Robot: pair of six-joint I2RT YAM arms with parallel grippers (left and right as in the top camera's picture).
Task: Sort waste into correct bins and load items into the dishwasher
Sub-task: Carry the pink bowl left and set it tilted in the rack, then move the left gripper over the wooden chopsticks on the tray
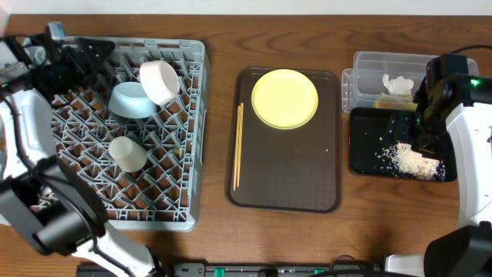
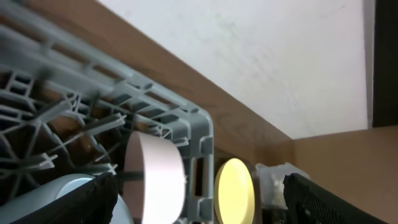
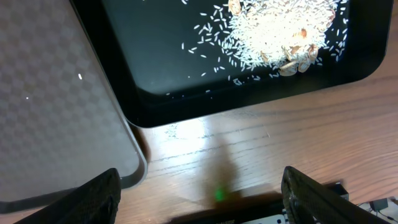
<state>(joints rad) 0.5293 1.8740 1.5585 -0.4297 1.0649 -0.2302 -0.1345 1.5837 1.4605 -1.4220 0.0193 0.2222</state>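
Left gripper [image 2: 199,190] at the dish rack's [image 1: 165,192] eleven o'clock corner, jaws wide, nothing between; white bowl [image 1: 160,81], light blue bowl [image 1: 132,101] and cup [image 1: 127,152] racked; yellow plate [image 1: 284,98] and chopsticks [image 1: 238,146] on the brown tray [image 1: 292,173]; right gripper [image 3: 200,186] spread wide, empty, its arm hiding part of the black tray [image 1: 365,150] at three o'clock; rice scraps [image 1: 407,160] inside; napkin [image 1: 397,85] in the clear tub [image 1: 369,61].

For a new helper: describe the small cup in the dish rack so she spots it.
Find the grey plastic dish rack on the left. Near its middle lies the small white cup, apart from the light blue bowl and white bowl farther back. It is the smallest vessel.
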